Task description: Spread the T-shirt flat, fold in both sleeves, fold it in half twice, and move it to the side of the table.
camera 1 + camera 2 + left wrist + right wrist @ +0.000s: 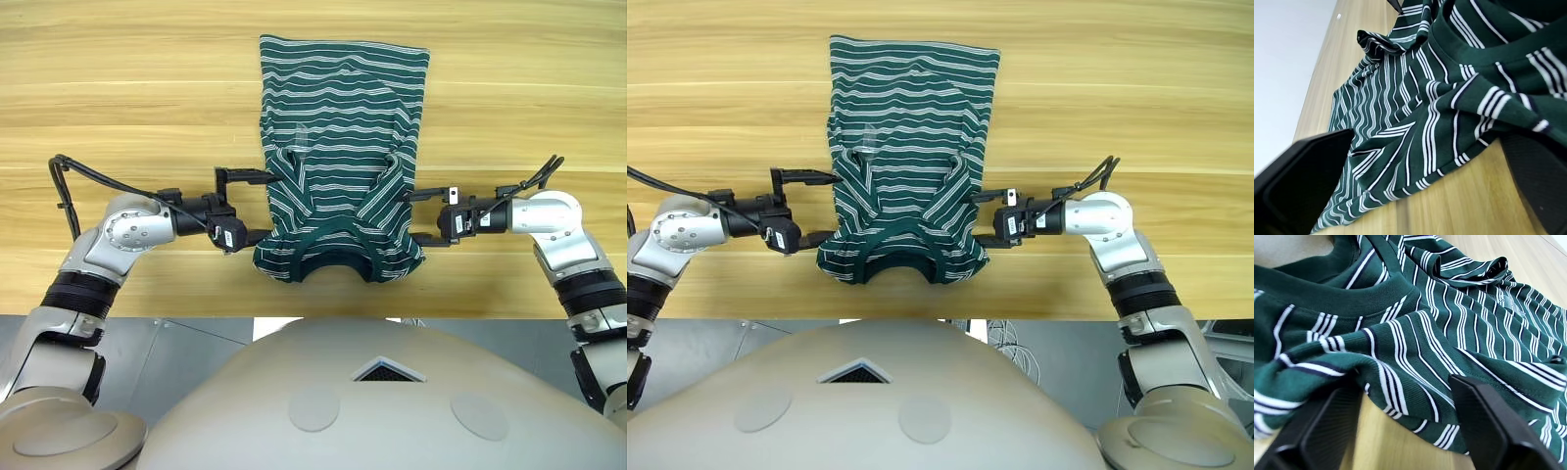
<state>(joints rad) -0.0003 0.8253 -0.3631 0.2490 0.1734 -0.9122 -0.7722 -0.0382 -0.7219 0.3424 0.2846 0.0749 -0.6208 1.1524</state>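
A dark green T-shirt (338, 127) with white stripes lies lengthwise on the wooden table (118, 88), its collar (333, 235) toward me and both sleeves folded in over the chest. My left gripper (269, 207) stands open at the shirt's left shoulder edge, one finger either side of the folded edge. At the right shoulder edge, my right gripper (411, 216) is open in the same way. In the left wrist view the fingers (1298, 186) bracket the shirt's rumpled edge (1449, 142). The right wrist view shows the fingers (1498, 431) straddling the folded fabric (1400, 367).
The table's front edge (147, 313) runs under both arms. Bare wood stretches to the left (98, 117) and right (529, 98) of the shirt and beyond its far hem (343, 44).
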